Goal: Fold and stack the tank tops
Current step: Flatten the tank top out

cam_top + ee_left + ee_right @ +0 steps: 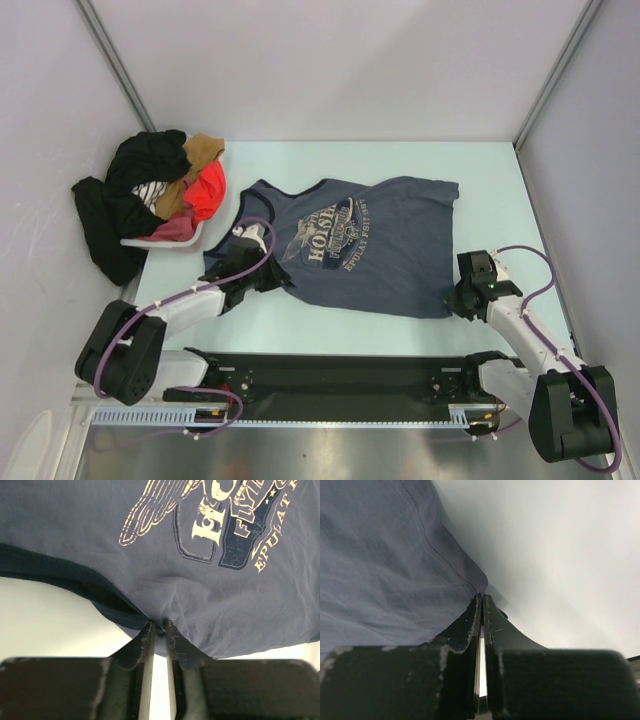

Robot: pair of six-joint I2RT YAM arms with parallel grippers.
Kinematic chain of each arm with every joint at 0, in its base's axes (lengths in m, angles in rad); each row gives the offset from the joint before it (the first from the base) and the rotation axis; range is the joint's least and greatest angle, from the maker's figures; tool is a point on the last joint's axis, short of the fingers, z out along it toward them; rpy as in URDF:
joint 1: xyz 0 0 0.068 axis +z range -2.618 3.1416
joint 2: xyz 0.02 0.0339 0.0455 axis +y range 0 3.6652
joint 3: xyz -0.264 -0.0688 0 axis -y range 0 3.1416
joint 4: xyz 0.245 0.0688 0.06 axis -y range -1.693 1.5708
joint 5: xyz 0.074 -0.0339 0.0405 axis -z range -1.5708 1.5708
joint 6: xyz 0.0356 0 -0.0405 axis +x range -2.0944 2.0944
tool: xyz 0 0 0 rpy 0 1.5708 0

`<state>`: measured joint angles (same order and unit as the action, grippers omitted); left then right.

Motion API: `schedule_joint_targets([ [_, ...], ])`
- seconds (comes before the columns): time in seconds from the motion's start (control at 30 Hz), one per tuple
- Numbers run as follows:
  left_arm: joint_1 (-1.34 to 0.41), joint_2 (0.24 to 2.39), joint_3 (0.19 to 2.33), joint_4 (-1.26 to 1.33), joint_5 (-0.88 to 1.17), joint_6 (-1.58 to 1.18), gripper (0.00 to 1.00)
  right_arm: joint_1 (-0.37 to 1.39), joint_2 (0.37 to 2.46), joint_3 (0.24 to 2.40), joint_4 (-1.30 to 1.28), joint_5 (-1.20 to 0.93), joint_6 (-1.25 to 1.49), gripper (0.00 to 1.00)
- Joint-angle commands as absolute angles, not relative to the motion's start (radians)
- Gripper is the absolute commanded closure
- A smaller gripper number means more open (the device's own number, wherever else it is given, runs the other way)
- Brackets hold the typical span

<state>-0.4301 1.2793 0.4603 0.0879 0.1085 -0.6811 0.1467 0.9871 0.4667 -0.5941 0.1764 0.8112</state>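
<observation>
The left gripper (159, 625) has its two dark fingers (144, 642) drawn almost together, and a pinch of the blue-grey tank top (225, 605) sits between the tips. Creases fan out from that spot, and the dark-bound armhole edge runs off to one side. From there the left arm (185, 305) lies low and slants back to its base, with a purple cable (262, 240) looped over the wrist. This grip is on the side of the tank top nearest the pile of clothes (150, 200).

The right gripper (481, 597) has its fingers pressed together. The stitched hem corner meets the tips, but whether it is caught between them cannot be told. The right arm (525, 330) leans in from its base, with the wrist turned toward that corner, the one farthest from the pile.

The tank top lies spread flat on the table (490, 190), print up, just beside the pile. Its neck end is toward the pile and its hem is away from it.
</observation>
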Motion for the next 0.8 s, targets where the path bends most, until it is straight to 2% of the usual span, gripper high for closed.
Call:
schedule_joint_targets([
  [0.0,-0.422,1.285,0.497,0.112,0.111,-0.689,0.83,0.146,0.971,0.492,-0.588,0.186,0.804,0.98],
  [0.3,-0.422,1.360,0.524,0.170,0.130,-0.695,0.82,0.144,0.980,0.491,-0.575,0.175,0.801,0.99],
  [0.4,-0.423,1.381,0.531,0.190,0.146,-0.706,0.73,0.144,0.976,0.495,-0.590,0.172,0.801,1.00],
  [0.43,-0.423,1.375,0.525,0.198,0.155,-0.710,0.65,0.144,0.973,0.500,-0.597,0.179,0.801,1.00],
  [0.5,-0.426,1.342,0.505,0.201,0.160,-0.721,0.59,0.143,0.954,0.505,-0.612,0.184,0.802,1.00],
  [0.53,-0.433,1.327,0.500,0.196,0.158,-0.721,0.53,0.143,0.945,0.505,-0.614,0.184,0.801,1.00],
  [0.67,-0.466,1.267,0.491,0.152,0.123,-0.704,0.47,0.143,0.916,0.500,-0.614,0.187,0.804,1.00],
  [0.77,-0.503,1.279,0.509,0.137,0.100,-0.695,0.50,0.141,0.922,0.502,-0.607,0.184,0.804,1.00],
])
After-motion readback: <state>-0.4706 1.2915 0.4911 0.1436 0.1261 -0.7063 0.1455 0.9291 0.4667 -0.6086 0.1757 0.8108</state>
